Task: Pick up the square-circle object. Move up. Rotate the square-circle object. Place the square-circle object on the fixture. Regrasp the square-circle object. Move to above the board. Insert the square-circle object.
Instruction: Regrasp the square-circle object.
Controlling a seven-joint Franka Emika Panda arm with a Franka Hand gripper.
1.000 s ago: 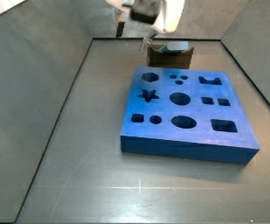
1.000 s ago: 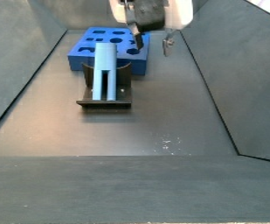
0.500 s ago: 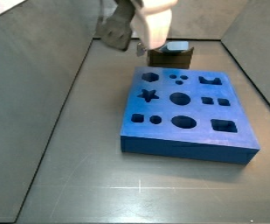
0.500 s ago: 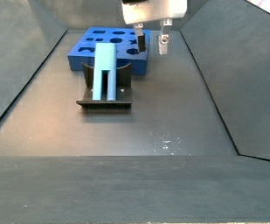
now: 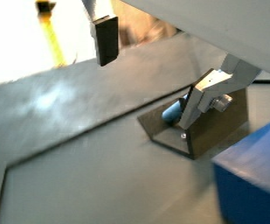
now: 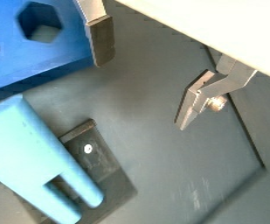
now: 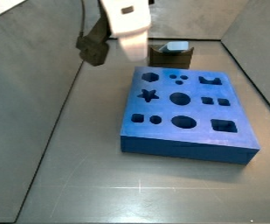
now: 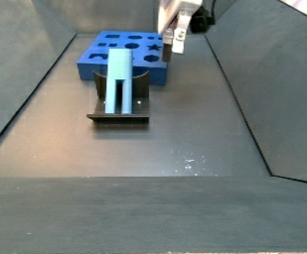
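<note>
Square-circle object [image 8: 118, 83], the slim light blue-grey bar-shaped peg, is lying on the small dark brown fixture [image 8: 120, 109], with one end pointing toward the large thick blue board [image 8: 110, 54] full of shaped holes; it is being held by nothing. In a wrist view the peg [image 6: 34, 162] is showing below and to one side of the hand [image 6: 148, 70], well apart from both silver fingers [image 6: 200, 98].

The hand is spread, with nothing between the dark pads, and it is hanging above the floor beside the fixture rather than over it, as a side view shows [image 8: 180, 24]. In the other fixed view the hand [image 7: 114, 37] is seen raised, near the board's [image 7: 183, 109] far corner, with the fixture [image 7: 169, 54] off to one side.

Judging from this, the regrasp is the step in hand. To do it well, the hand should be brought directly over the peg's free length before any descent is made, with the fingers lined up across the narrow width and kept wide enough to pass both flanks. The peg should be gripped clear of the fixture's notch, so the pads are closing on the peg alone. A squared, centred grip is likely needed, since a tilted peg would probably jam at its hole in the board.
</note>
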